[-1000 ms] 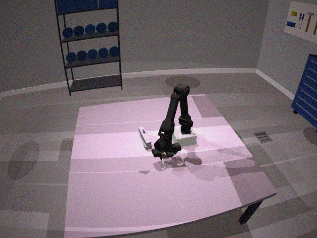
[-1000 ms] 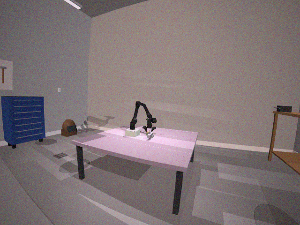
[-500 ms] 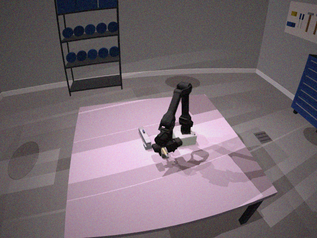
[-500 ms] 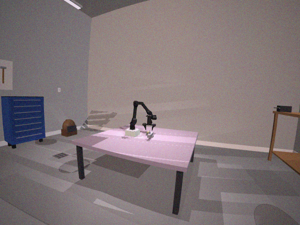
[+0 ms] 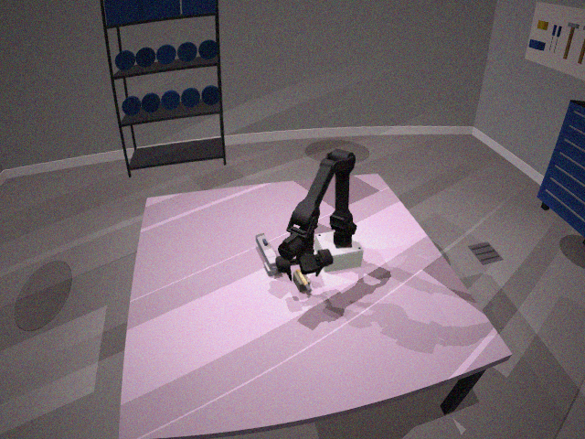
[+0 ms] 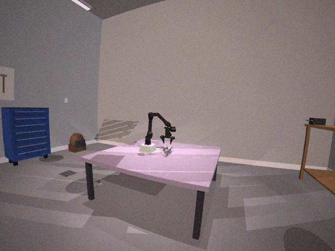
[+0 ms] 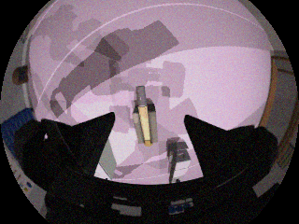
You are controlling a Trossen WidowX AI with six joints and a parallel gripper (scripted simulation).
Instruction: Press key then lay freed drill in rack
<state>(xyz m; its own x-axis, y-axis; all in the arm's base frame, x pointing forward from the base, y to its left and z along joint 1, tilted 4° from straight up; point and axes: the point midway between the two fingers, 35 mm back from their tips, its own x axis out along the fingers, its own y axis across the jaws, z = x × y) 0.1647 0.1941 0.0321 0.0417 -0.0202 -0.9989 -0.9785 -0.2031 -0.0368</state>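
Observation:
My gripper is wide open and empty, above a small grey holder. A yellow bar, seemingly the key, lies along the holder between its two walls. A grey cylinder, seemingly part of the drill, sticks out at the holder's far end in the wrist view. Both lie between the line of the open fingers, with no contact visible. A long pale grey piece, seemingly the rack, lies beside the holder. How far the drill is seated is hidden.
The arm's pale base block stands on the pink table, on the opposite side of the holder from the rack. Shadows of the arm fall across the table.

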